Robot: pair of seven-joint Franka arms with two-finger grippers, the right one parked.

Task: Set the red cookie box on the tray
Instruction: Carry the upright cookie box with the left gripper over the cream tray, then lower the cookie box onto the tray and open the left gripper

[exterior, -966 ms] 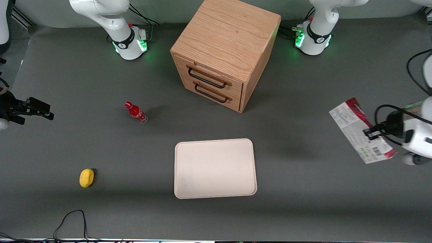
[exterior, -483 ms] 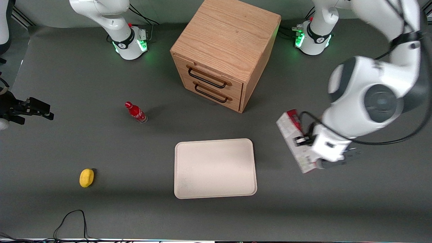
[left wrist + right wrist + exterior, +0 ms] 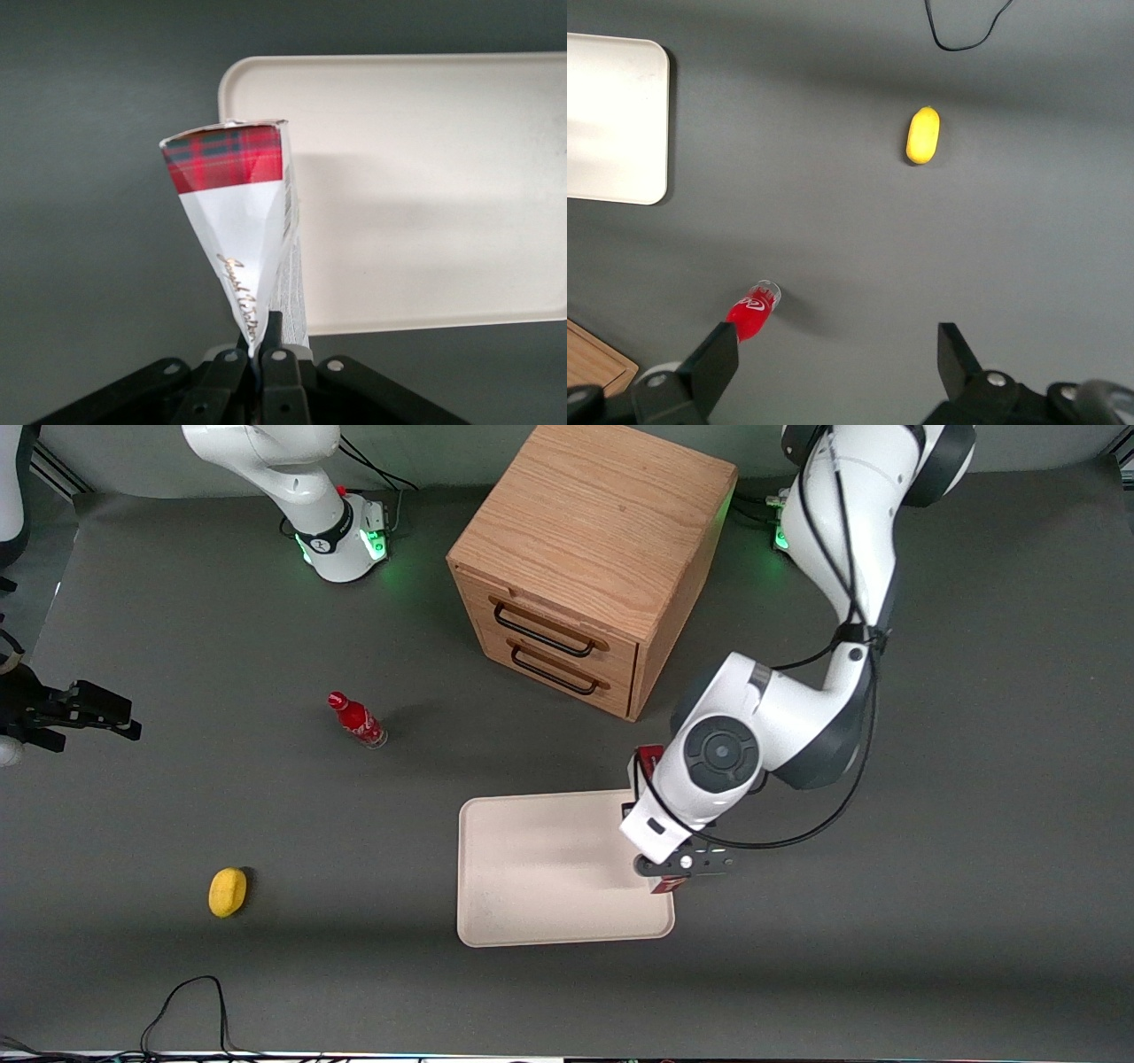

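one red cookie box (image 3: 237, 208), clamped between the closed fingers (image 3: 275, 332) of the left gripper (image 3: 675, 870). the box hangs over the tray edge nearest the working arm's end of the table; the wrist view shows it above the rim, not resting on the tray. its end flap carries red-green tartan print; gold script runs down the white panel, not legible. small print on the grey side panel is also unreadable. one cream tray (image 3: 532, 868), nothing lying on it. one wooden cabinet (image 3: 585, 558), two drawers with dark handles. one small red bottle (image 3: 356, 720) with white lettering, unreadable. one yellow lemon-shaped object (image 3: 228, 892).
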